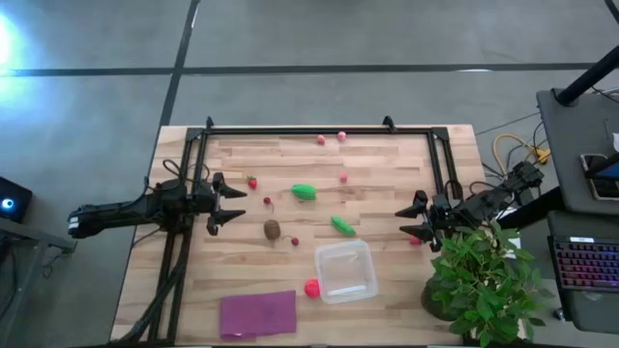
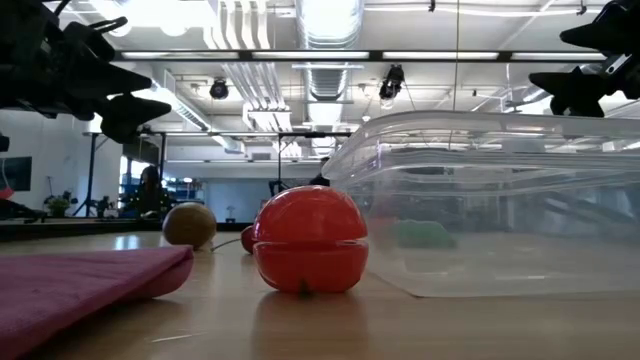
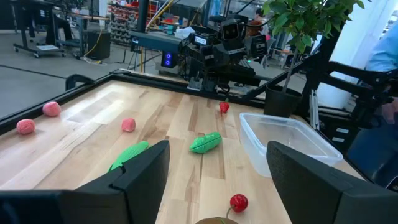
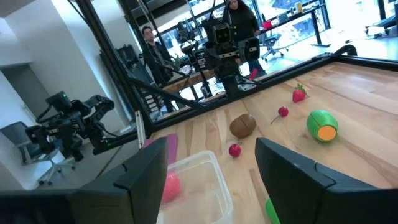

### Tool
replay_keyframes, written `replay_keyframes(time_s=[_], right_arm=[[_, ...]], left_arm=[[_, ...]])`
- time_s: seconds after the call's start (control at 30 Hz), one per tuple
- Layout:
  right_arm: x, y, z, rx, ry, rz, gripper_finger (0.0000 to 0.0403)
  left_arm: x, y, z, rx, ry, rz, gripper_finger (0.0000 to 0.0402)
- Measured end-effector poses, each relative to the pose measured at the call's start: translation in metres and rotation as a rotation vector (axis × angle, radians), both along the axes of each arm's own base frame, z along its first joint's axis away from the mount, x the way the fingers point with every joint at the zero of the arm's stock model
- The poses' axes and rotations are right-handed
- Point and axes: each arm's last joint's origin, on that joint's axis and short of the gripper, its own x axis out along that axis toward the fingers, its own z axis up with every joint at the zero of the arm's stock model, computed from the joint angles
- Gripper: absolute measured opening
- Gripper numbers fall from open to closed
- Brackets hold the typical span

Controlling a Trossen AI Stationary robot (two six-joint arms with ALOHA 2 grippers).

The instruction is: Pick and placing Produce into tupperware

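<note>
Pale wooden planks form the tabletop (image 1: pixel 387 184), where a clear square tupperware (image 1: pixel 344 272) sits toward the near edge, empty, with a red-pink ball (image 1: pixel 311 287) just beside one wall and a flat purple sheet (image 1: pixel 258 313) farther along. The rest of the produce lies scattered and well apart: a green oblong piece (image 1: pixel 304 191) near the middle, a second green piece (image 1: pixel 342 225) between it and the container, a brown kiwi-like ball (image 1: pixel 272 229), and tiny red and pink berries (image 1: pixel 330 138) dotted toward the far rail. The left gripper (image 1: pixel 228 201) hovers at the left side of the tabletop, and the right gripper (image 1: pixel 416 218) hovers at the right side next to a leafy potted plant (image 1: pixel 481 275). Both sets of fingers stand partly open, holding and touching nothing. No piece looks to have been placed yet, so the step in hand appears to be the first reach. To do it well, each arm would likely take a piece on its own side, descend straight over it, centre the fingers across the narrow width of an oblong piece, and close gently so round pieces do not roll away.
</note>
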Motion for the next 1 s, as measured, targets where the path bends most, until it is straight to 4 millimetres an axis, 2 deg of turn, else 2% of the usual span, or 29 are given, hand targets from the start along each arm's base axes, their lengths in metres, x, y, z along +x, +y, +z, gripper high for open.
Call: replay_keyframes(time_s=[0.3, 0.47, 0.6, 0.8, 1.0], right_arm=[[0.0, 0.0, 0.001, 0.009, -0.008, -0.001, 0.0233], [-0.002, 0.0, 0.019, 0.175, -0.171, 0.065, 0.0233], [-0.004, -0.004, 0.03, 0.166, -0.255, -0.002, 0.0233], [-0.007, -0.01, 0.048, 0.084, -0.12, -0.076, 0.0233], [-0.016, -0.015, 0.069, 0.067, -0.095, -0.075, 0.0233]], left_arm=[[0.0, 0.0, 0.0, 0.0, 0.0, 0.0, 0.0255], [0.0, 0.0, 0.0, 0.0, 0.001, 0.0, 0.0255], [0.0, 0.0, 0.0, 0.0, 0.0, 0.0, 0.0255], [0.0, 0.0, 0.0, 0.0, 0.0, 0.001, 0.0255], [0.0, 0.0, 0.0, 0.0, 0.0, 0.001, 0.0255]])
